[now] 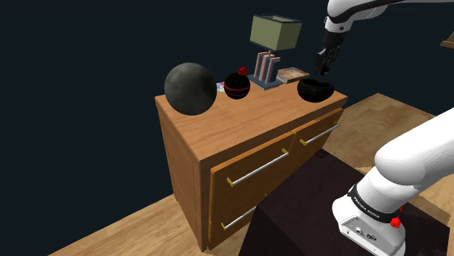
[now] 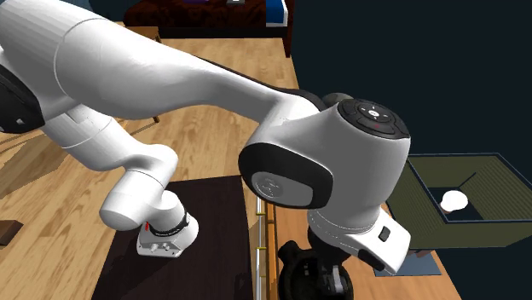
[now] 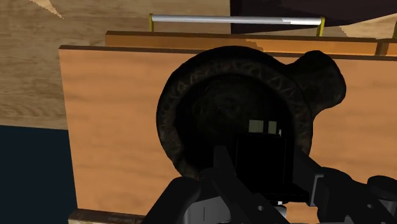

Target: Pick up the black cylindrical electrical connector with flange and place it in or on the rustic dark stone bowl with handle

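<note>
I am pinching the connector (image 3: 261, 153) between my two black fingers (image 3: 221, 167); the jaws are pressing on its dark, boxy body from both sides, and two small grey squares are showing on its far face. My gripper (image 1: 324, 67) is hanging just above the bowl (image 1: 315, 90), and in the shoulder view the connector is sitting a little clear of the rim.

Directly beneath it the bowl (image 3: 184, 108) is opening its dark, rough hollow towards me, with its stubby handle (image 3: 321, 76) sticking out along the dresser's (image 3: 108, 127) front edge. The bowl is sitting on the dresser top near the front corner at the shoulder view's right. Past that front edge a metal drawer pull (image 3: 235, 20) is showing.

Further along the top, a flat box (image 1: 292, 73) is lying just behind the bowl, and a lamp (image 1: 275, 33) is standing at the back edge. A round black thing (image 1: 236, 86) with red bands is sitting mid-top, and a big dark ball (image 1: 189, 89) is resting at the far end.
</note>
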Robot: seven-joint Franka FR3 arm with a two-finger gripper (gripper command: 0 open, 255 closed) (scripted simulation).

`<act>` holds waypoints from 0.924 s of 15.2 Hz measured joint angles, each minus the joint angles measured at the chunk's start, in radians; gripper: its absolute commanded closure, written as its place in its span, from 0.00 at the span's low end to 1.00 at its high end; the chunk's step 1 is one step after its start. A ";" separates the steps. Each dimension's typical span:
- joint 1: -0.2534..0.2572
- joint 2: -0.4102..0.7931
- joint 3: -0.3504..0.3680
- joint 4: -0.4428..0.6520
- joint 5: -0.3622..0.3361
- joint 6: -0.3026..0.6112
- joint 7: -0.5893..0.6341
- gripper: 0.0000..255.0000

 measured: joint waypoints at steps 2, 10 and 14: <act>-0.002 0.002 -0.003 -0.028 -0.003 0.031 0.002 1.00; -0.003 0.019 -0.006 -0.081 -0.006 0.099 0.011 1.00; -0.003 0.019 -0.006 -0.081 -0.006 0.100 0.011 0.00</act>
